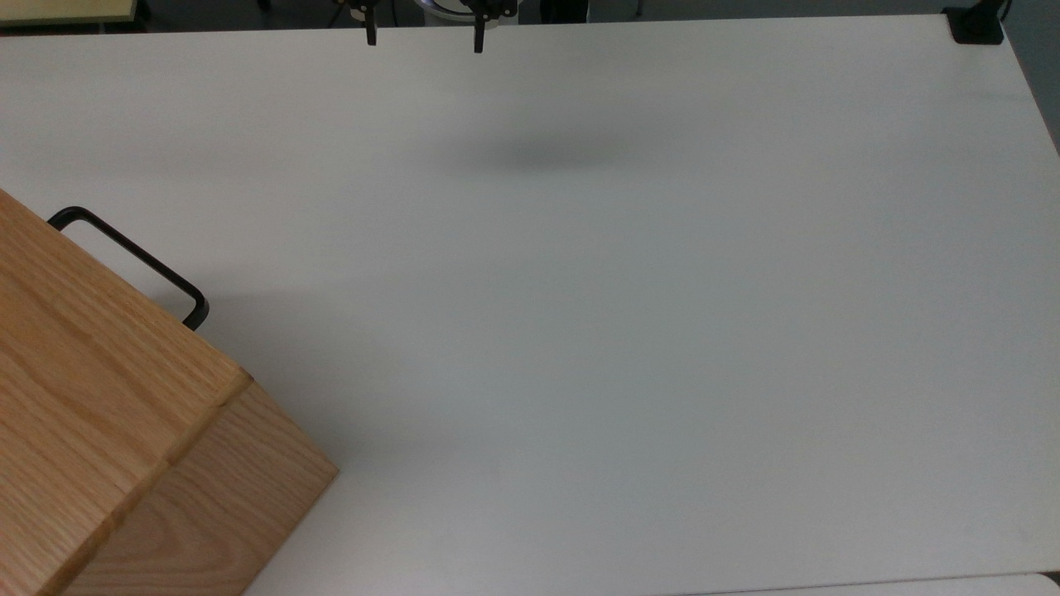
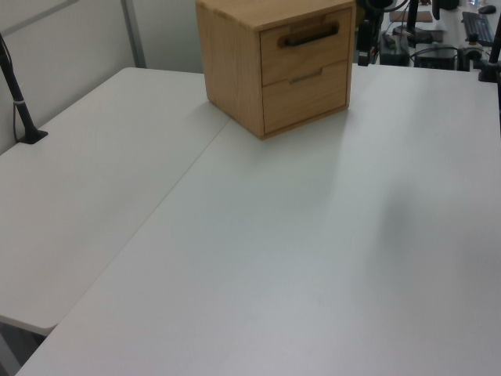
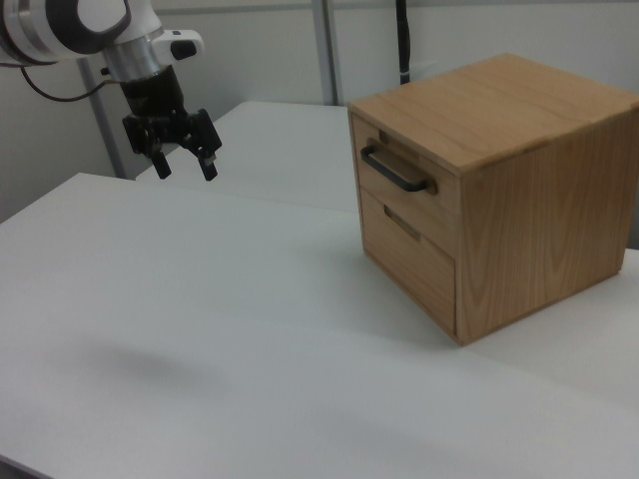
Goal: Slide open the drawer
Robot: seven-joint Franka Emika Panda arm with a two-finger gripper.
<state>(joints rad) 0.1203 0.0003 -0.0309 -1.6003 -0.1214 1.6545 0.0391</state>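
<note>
Top view, hand: the hand hangs at the upper edge, its two dark fingers spread wide with nothing between them, above the white surface.
Top view, cabinet: an oak cabinet fills the lower left corner; the black bar handle juts from its upper edge.
Left view, drawer: the drawer is the upper of two fronts on the cabinet, flush with the cabinet face, handle across it.
Right view, hand: the hand hovers over the surface at the right view's upper left, fingers apart, empty.
Right view, drawer: the drawer sits closed at the right view's right, well apart from the hand.
</note>
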